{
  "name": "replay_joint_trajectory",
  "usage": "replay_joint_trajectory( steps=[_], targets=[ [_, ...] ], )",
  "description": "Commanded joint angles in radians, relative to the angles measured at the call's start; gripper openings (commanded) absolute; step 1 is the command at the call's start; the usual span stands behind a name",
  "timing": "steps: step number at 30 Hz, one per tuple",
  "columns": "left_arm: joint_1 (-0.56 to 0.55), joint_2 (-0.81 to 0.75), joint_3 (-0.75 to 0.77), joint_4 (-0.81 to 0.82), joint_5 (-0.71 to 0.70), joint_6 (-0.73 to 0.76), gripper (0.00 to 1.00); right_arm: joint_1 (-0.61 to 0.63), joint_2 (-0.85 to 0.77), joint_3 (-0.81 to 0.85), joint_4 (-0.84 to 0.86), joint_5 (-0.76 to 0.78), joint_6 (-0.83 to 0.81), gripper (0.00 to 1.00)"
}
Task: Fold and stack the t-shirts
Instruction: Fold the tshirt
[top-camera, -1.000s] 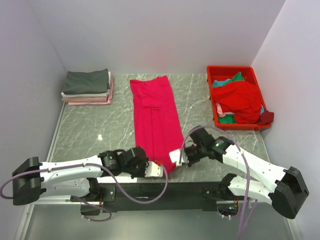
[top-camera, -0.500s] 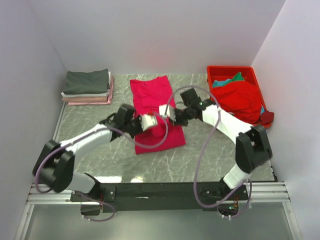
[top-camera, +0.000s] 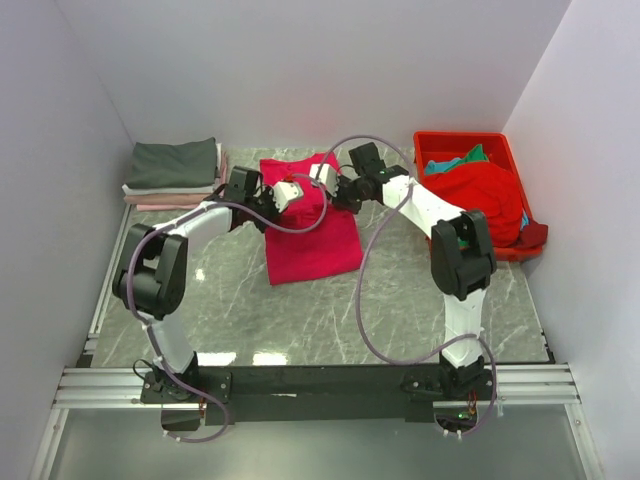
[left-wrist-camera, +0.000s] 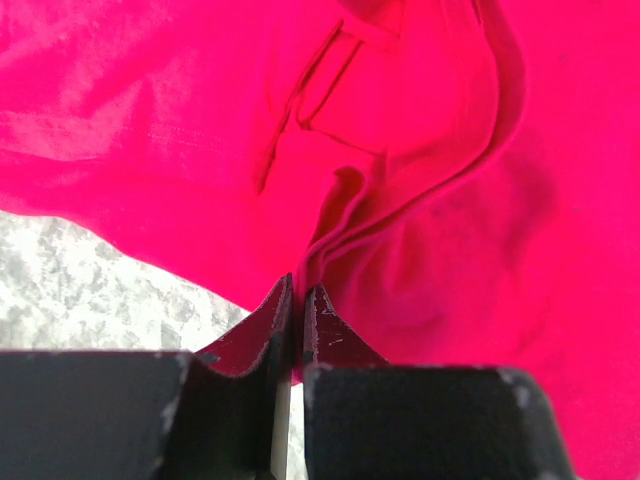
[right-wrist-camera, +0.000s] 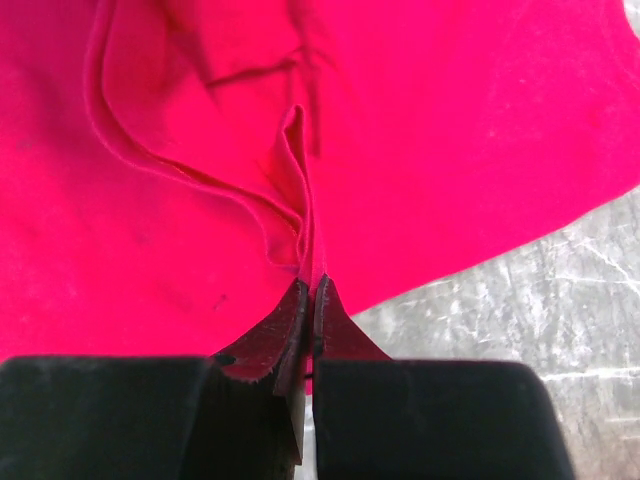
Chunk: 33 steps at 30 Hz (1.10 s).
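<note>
Crimson-pink t-shirt (top-camera: 312, 240) lying centre-far, doubled over on itself, middle puckered into raised ridges, folded stack (top-camera: 175, 178) far left, dark grey on top, white and pale pink beneath, crumpled red t-shirt (top-camera: 485, 200) and teal-green one (top-camera: 458, 160) heaped far right.

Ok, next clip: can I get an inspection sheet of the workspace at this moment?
Surface: grey marbled table.
Job's things: crimson shirt at centre, doubled over on itself; folded stack at far left, dark grey on top; red and teal shirts heaped unfolded in the red bin at far right.
Clutter: nothing seen.
Grippers: left gripper and right gripper each shut on a raised fold of the crimson shirt, close together at its middle.
Cables: purple cables loop off both arms; the left one crosses over the shirt.
Surroundings: plain white walls; metal rail at the near edge.
</note>
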Motion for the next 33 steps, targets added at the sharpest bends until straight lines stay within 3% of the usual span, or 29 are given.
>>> replay_joint_trajectory(
  steps=[1, 14, 17, 19, 21, 22, 23, 27, 29, 31, 33],
  targets=[
    [0.012, 0.022, 0.061, 0.025, 0.063, 0.001, 0.01, -0.007, 0.039, 0.095, 0.009, 0.020, 0.039, 0.00],
    [0.027, 0.102, 0.116, 0.045, 0.046, -0.029, 0.01, -0.021, 0.106, 0.147, 0.006, 0.054, 0.069, 0.00],
    [0.030, 0.109, 0.113, 0.056, 0.017, -0.045, 0.01, -0.021, 0.119, 0.156, 0.014, 0.058, 0.078, 0.04],
    [0.030, 0.109, 0.104, 0.086, -0.027, -0.059, 0.09, -0.021, 0.129, 0.159, 0.021, 0.069, 0.095, 0.16],
    [0.032, 0.103, 0.098, 0.125, -0.075, -0.114, 0.57, -0.021, 0.129, 0.153, 0.069, 0.116, 0.147, 0.41],
    [0.032, 0.091, 0.096, 0.171, -0.145, -0.142, 0.70, -0.021, 0.128, 0.135, 0.102, 0.144, 0.184, 0.43],
    [0.035, 0.083, 0.096, 0.200, -0.196, -0.215, 0.75, -0.022, 0.120, 0.121, 0.151, 0.196, 0.236, 0.46],
    [0.069, -0.010, 0.084, 0.323, -0.333, -0.351, 0.80, -0.043, 0.070, 0.079, 0.300, 0.311, 0.385, 0.57],
    [0.076, -0.111, 0.035, 0.361, -0.306, -0.351, 0.80, -0.056, 0.048, 0.066, 0.300, 0.282, 0.394, 0.59],
    [0.070, -0.232, -0.053, 0.363, -0.229, -0.269, 0.79, -0.073, 0.011, 0.070, 0.232, 0.141, 0.370, 0.61],
    [0.055, -0.309, -0.144, 0.268, -0.069, -0.182, 0.78, -0.083, -0.024, 0.087, -0.022, -0.060, 0.135, 0.62]
  ],
)
